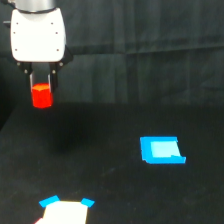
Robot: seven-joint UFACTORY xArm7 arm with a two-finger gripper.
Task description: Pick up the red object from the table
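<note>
Fingers (33, 82) of the white, rounded gripper (41, 84) closed to a narrow gap on the small bright red-orange block (42, 96), one dark finger at each side of its upper part. Block held between them, its lower half hanging out below the fingertips. No contact visible between block and the broad matte black table (110, 165); seemingly lifted clear, with dark surface showing beneath it and a faint darker patch, maybe a shadow, toward 5 o'clock from it.

Relation that matters now: block directly under the gripper body, at 6 o'clock from the palm, centred between the fingers and not pushed to one side. Long axis apparently vertical, in line with the fingers, top end up into the grasp and bottom end pointing down at the table. Exact shape of the faces too blurred to tell, hexagonal or round.

Only one arm here, so no question of which is nearer. Grasp looks already made; remaining need, by judgement, only a steady hold, since the grip covers just the upper part.

Elsewhere: flat bright blue rectangle (162, 150) lying on the table, well apart, toward 4 o'clock from the block. Pale object with blue corners (65, 210) at the bottom edge, at 6 o'clock, cut off by the frame.
</note>
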